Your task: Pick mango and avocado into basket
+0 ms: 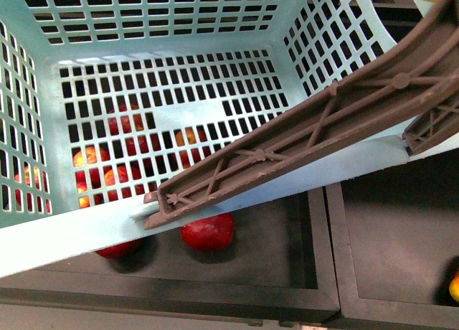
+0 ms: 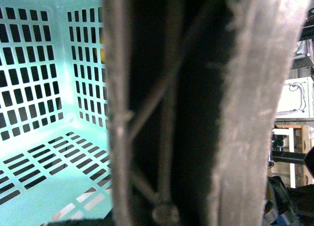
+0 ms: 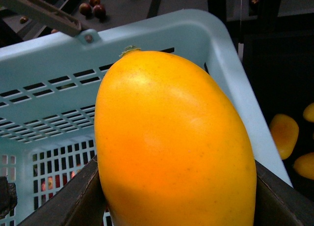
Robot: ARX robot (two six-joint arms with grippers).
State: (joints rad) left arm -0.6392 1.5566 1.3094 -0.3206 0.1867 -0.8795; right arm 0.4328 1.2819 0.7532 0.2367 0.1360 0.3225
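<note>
Dark bins (image 1: pixel 287 272) holding red apples (image 1: pixel 208 233) lie under the teal basket (image 1: pixel 72 240), whose slotted floor is bare and whose brown handle (image 1: pixel 287 147) slants up toward 2 o'clock in the front view; the left fingers show nowhere, so I cannot tell how they stand. Further right, the right fingers (image 3: pixel 68 199) are clamped on the mango (image 3: pixel 176 142), which hangs near the basket's rim at 1 o'clock, and no avocado is in sight. To do it well, carry the mango inward past rim and handle, lower it close to the floor, then part the fingers, since it would likely roll.
</note>
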